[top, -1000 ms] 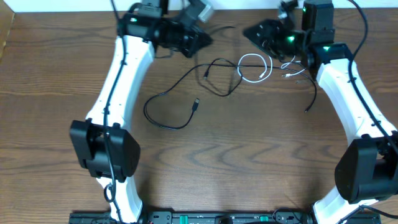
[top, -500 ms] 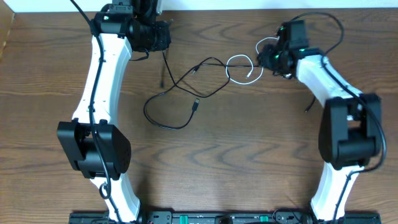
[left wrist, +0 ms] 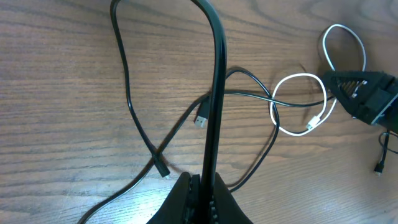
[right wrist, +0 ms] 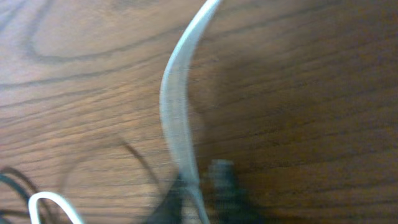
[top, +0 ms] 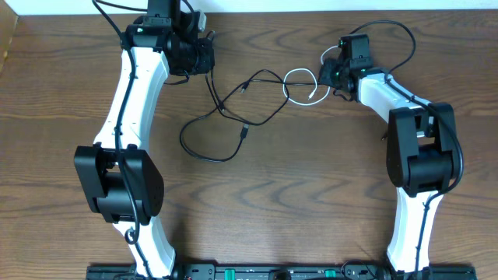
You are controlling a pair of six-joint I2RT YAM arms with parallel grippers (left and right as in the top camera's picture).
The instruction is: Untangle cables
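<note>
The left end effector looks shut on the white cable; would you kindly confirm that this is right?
Not quite: the left end effector is shut on the black cable, not the white cable. The left wrist view shows the black cord running up out of its grip, while the white one lies apart on the table.

You're getting a badly blurring white cable [right wrist: 177, 106] in the right wrist view, running off the top and bottom edges. The right gripper [right wrist: 200, 185] is smearing into dark blobs there. The left gripper [left wrist: 201, 183] is getting cropped at the bottom.
</note>
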